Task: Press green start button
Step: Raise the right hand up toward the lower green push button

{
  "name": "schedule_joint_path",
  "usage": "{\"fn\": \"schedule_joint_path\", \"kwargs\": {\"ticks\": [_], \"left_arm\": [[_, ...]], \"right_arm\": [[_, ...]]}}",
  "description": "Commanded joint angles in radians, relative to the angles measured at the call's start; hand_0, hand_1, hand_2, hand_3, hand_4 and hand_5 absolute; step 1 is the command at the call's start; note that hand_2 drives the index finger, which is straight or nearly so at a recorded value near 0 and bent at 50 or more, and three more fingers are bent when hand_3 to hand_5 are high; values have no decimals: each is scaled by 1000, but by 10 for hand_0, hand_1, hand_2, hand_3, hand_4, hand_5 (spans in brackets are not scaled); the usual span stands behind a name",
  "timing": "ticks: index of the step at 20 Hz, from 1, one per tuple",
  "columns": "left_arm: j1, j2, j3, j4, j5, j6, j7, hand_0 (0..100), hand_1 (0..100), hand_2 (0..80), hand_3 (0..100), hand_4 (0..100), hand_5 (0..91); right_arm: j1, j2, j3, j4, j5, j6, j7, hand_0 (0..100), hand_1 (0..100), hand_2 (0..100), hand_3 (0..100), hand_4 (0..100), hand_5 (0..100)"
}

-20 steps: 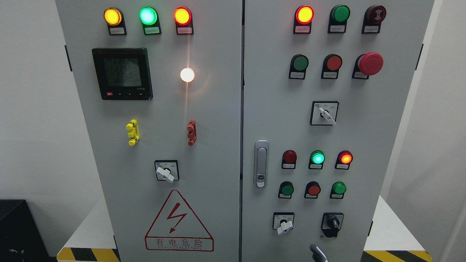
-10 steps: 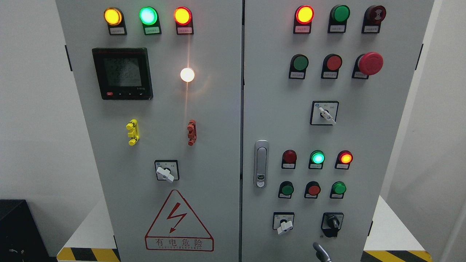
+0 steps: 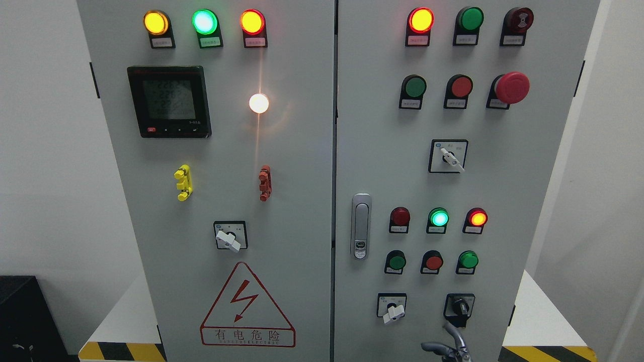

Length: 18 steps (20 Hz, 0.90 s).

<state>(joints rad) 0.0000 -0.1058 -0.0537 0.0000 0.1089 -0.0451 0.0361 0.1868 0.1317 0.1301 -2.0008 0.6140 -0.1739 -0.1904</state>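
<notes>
Green button (image 3: 397,262) sits up-left of the right hand (image 3: 448,346); fingers spread, empty. Best lead with one fingertip, squarely.

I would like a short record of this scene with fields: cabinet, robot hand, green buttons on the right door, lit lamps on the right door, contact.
cabinet: grey control cabinet with two doors, both closed
robot hand: only grey fingers show at the bottom edge, below the black selector knob; left or right cannot be told
green buttons, right door: upper green button; lower green buttons and
lit lamps, right door: top red lamp, green lamp, red lamp
contact: the fingers touch no green button
</notes>
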Motion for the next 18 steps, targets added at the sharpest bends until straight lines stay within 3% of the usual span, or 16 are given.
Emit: {"fn": "schedule_joint_path", "kwargs": {"ticks": [1, 6, 14, 18], "left_arm": [[-23, 0, 0, -28, 0, 1, -1, 120, 556, 0, 0, 0, 0], [-23, 0, 0, -28, 0, 1, -1, 120, 556, 0, 0, 0, 0], [-23, 0, 0, -28, 0, 1, -1, 120, 556, 0, 0, 0, 0], [-23, 0, 0, -28, 0, 1, -1, 120, 556, 0, 0, 0, 0]], "right_arm": [[-43, 0, -50, 2, 269, 1, -18, 342, 354, 0, 769, 784, 936], [-90, 0, -76, 34, 444, -1, -21, 373, 351, 0, 841, 828, 1000], [-176, 0, -76, 112, 553, -2, -21, 417, 316, 0, 897, 859, 1000], [-211, 2, -76, 146, 575, -4, -21, 361, 307, 0, 904, 867, 1000]]}}
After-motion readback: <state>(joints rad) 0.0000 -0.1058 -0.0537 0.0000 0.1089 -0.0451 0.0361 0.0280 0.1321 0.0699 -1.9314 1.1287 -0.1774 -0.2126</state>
